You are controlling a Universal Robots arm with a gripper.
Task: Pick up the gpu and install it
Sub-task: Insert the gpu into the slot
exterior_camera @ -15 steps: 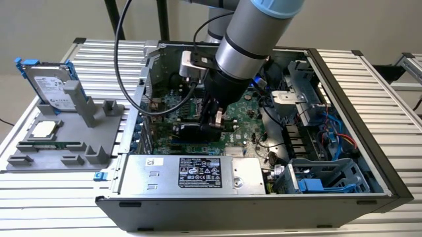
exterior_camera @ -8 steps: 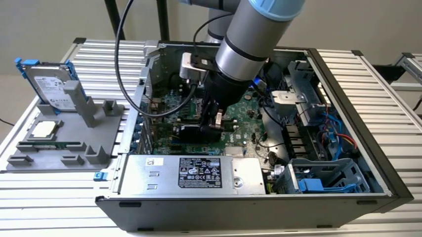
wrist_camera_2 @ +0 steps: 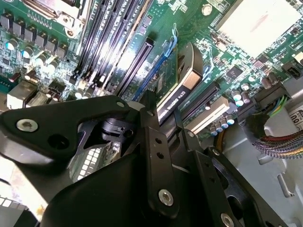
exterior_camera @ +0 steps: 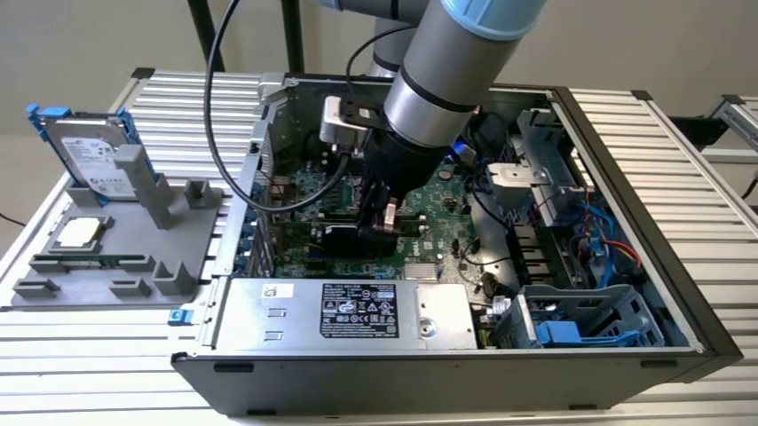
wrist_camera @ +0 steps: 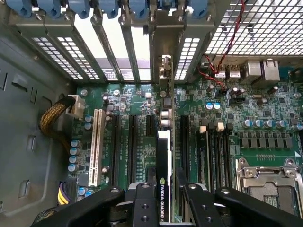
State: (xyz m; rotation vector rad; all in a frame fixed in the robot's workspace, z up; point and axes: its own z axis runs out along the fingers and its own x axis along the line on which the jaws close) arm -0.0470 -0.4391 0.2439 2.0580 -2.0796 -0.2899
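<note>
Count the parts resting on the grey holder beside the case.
3: blue-framed silver hard drive standing rearmost, square silver processor chip midway, long thin green memory stick nearest.

to the exterior view's left i see a grey plastic parts holder [exterior_camera: 177,209] carrying a silver hard drive in a blue frame [exterior_camera: 89,155], a square silver processor chip [exterior_camera: 77,232] and a thin green memory stick [exterior_camera: 101,262].

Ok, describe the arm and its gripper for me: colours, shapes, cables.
In the exterior view the arm is a thick silver-grey cylinder with a light blue cap and a black band, narrowing to a black wrist. A black cable loops down to a small silver box mounted beside it. In both wrist views the gripper is matte black, with angular linkages and silver screw heads.
</note>
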